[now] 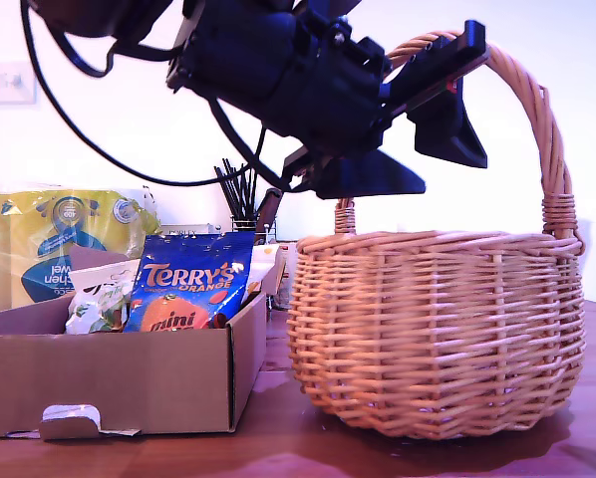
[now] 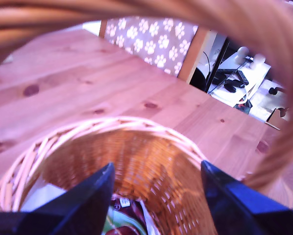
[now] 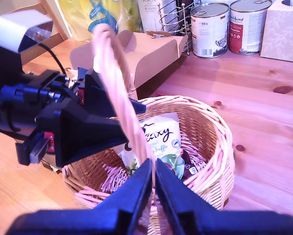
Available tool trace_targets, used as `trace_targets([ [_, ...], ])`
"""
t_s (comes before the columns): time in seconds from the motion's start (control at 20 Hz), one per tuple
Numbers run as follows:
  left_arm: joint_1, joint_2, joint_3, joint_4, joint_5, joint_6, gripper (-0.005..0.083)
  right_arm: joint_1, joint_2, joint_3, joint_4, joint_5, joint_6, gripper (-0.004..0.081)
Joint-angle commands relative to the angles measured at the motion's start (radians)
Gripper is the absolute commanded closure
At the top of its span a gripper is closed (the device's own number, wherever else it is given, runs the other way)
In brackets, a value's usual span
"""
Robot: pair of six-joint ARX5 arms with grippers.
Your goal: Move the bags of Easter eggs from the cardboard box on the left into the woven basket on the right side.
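Two bags, the blue Terry's Orange bag (image 1: 191,284) and a white-green bag (image 1: 99,309), stood in the cardboard box (image 1: 129,383) at the exterior view's lower left. The first gripper (image 2: 156,193) hung released and empty over the woven basket (image 1: 438,334), the box lying toward that view's left. The second gripper (image 3: 154,188) was clenched, empty.

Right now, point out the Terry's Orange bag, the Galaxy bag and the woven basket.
Terry's Orange bag (image 1: 190,284): exterior view, front face, standing in the box.
Galaxy bag (image 3: 160,138): second wrist view, white front, inside the basket.
woven basket (image 1: 438,329): exterior view, side wall.

2 tins (image 3: 228,27), yellow towel pack (image 1: 59,244), table (image 2: 87,83)
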Motion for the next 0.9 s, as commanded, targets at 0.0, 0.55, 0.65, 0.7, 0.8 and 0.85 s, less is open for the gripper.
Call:
trace_targets([
  [0.0,-0.004,-0.027,-0.002,-0.040,0.010,0.030,0.0552,0.005,-0.002,0.019,0.006,-0.005,-0.003,0.0782],
  [0.55,0.073,-0.329,-0.019,-0.578,-0.001,0.222,0.0795,0.005,-0.002,0.019,-0.006,-0.004,-0.027,0.0782],
  [0.65,0.126,-0.394,-0.068,-0.592,-0.001,0.246,0.0795,0.005,-0.002,0.019,-0.010,-0.004,-0.027,0.0782],
  [0.7,0.160,-0.428,-0.096,-0.597,0.000,0.253,0.0795,0.005,-0.002,0.019,-0.010,-0.004,-0.027,0.0782],
  [0.8,0.247,-0.500,-0.153,-0.608,0.036,0.303,0.0795,0.005,-0.002,0.019,-0.010,-0.004,-0.027,0.0782],
  [0.85,0.297,-0.532,-0.174,-0.615,0.082,0.348,0.0795,0.005,-0.002,0.019,-0.010,-0.004,-0.027,0.0782],
])
